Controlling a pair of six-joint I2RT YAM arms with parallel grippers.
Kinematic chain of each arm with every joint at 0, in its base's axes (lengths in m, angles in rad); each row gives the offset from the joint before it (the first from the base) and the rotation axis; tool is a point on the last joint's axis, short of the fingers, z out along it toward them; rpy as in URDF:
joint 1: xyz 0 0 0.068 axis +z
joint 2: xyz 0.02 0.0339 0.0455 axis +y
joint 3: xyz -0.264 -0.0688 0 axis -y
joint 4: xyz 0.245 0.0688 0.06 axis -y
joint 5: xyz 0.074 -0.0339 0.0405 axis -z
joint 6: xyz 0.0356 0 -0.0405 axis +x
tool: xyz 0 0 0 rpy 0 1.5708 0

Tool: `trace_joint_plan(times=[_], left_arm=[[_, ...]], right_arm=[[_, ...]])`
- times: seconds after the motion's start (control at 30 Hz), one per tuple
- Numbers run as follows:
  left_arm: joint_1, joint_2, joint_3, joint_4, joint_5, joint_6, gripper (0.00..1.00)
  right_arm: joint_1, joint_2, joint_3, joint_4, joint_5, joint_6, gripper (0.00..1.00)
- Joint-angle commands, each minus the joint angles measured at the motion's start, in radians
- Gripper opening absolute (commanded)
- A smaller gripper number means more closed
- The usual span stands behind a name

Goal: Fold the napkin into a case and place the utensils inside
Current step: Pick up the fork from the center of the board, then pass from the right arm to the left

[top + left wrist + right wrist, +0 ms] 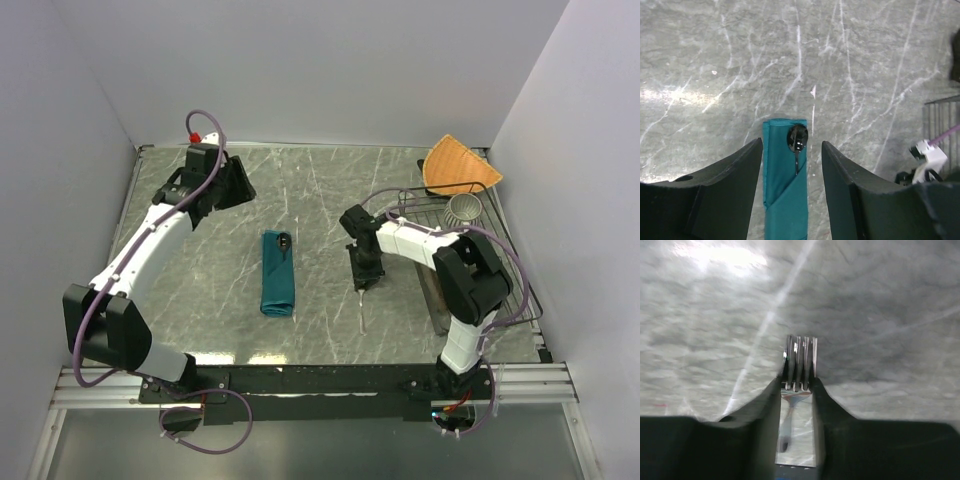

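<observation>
The teal napkin [278, 274] lies folded into a narrow case at the table's middle. The dark spoon [284, 241] sits in its pocket, round bowl out at the far end; both also show in the left wrist view, napkin [785, 200] and spoon [797, 138]. My left gripper [238, 180] is open and empty, raised at the far left, its view looking down on the case. My right gripper [362, 283] is shut on the silver fork [801, 362] at the base of the tines, to the right of the napkin. The fork's handle [360, 310] points toward the near edge.
A black wire rack [470, 250] stands at the right with a ribbed metal cup [464, 207] on it. An orange woven fan-shaped cloth [458, 166] lies at the back right. Grey marbled table top [320, 200] lies between the arms.
</observation>
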State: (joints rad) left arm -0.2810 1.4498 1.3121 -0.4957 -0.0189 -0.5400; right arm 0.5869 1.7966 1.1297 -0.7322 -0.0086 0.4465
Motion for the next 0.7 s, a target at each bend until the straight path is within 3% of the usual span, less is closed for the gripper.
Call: trace_joint_plan(times=[0.0, 0.17, 0.23, 0.27, 0.33, 0.37, 0.43, 0.47, 0.53, 0.6, 0.67], left_arm=[[0.023, -0.031, 0.012, 0.049, 0.127, 0.026, 0.56], [0.036, -0.031, 0.061, 0.06, 0.348, 0.112, 0.54], [0.042, -0.043, 0.059, 0.08, 0.539, 0.138, 0.55], [0.043, -0.049, 0.052, 0.129, 0.616, 0.134, 0.58], [0.045, -0.06, 0.023, 0.216, 0.735, 0.033, 0.62], [0.043, -0.06, 0.013, 0.323, 0.866, -0.004, 0.61], [0.029, -0.058, 0.01, 0.393, 0.919, -0.098, 0.6], [0.025, -0.058, 0.01, 0.431, 0.956, -0.113, 0.58], [0.011, -0.06, 0.016, 0.488, 0.997, -0.127, 0.6], [0.002, -0.058, 0.021, 0.581, 1.072, -0.141, 0.62], [-0.018, -0.057, 0.022, 0.62, 1.111, -0.188, 0.61]], right_arm=[[-0.039, -0.003, 0.071, 0.034, -0.088, 0.021, 0.13], [-0.102, -0.138, 0.131, 0.14, -0.302, 0.003, 0.02], [-0.154, -0.187, 0.165, 0.259, -0.454, -0.011, 0.0], [-0.174, -0.225, 0.177, 0.305, -0.64, -0.034, 0.0], [-0.205, -0.256, 0.22, 0.436, -0.749, -0.026, 0.0], [-0.208, -0.282, 0.231, 0.476, -0.811, -0.006, 0.0], [-0.226, -0.301, 0.24, 0.617, -0.917, 0.027, 0.0], [-0.234, -0.313, 0.229, 0.692, -0.974, 0.116, 0.0], [-0.237, -0.324, 0.17, 0.995, -1.123, 0.258, 0.0], [-0.237, -0.325, 0.118, 1.275, -1.16, 0.472, 0.0], [-0.236, -0.322, 0.091, 1.436, -1.171, 0.638, 0.0]])
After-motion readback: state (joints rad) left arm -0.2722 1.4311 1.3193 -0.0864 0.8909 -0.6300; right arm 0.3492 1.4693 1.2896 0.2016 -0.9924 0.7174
